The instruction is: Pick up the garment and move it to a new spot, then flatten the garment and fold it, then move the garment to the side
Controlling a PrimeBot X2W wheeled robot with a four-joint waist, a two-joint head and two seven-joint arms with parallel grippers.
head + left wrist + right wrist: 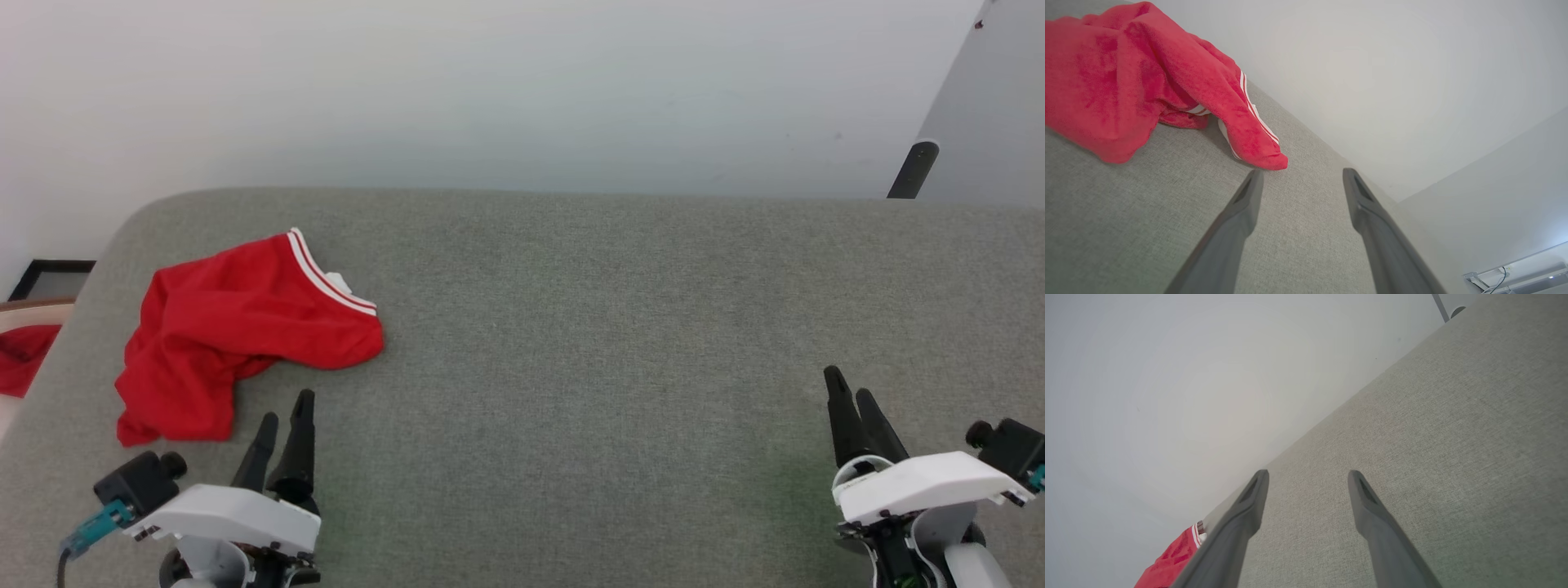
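Noted the garment [237, 327] heaped in a loose crumple at middle left of the head view, on a grey woven surface [588, 343] spanning the frame. Logged bright red cloth with a white-and-red striped band along its upper right edge and a scrap of white tucked just behind that band. Cannot make out any chest print among the folds. Found the left gripper [287, 406] at lower left, just below the heap's lower right lobe, near the cloth but apart from it, with fingers spread, released, grasping nothing. Confirmed in the left wrist view by two dark fingers [1241, 212] parted over bare grey weave, with the garment's striped tip just above the left-hand fingertip in that frame, close yet not touching. Found the right gripper [848, 382] at lower right of the head view, well apart from the garment, likewise released and open over bare surface. Confirmed in the right wrist view by a wide gap between the fingers, plus a red corner with white trim peeking in at bottom left beside the left-hand finger. Spotted a pale wall [522, 90] behind the surface, a dark post [913, 170] at upper right, a black frame [49, 278] and another red cloth [24, 355] at the far left edge, off the surface.
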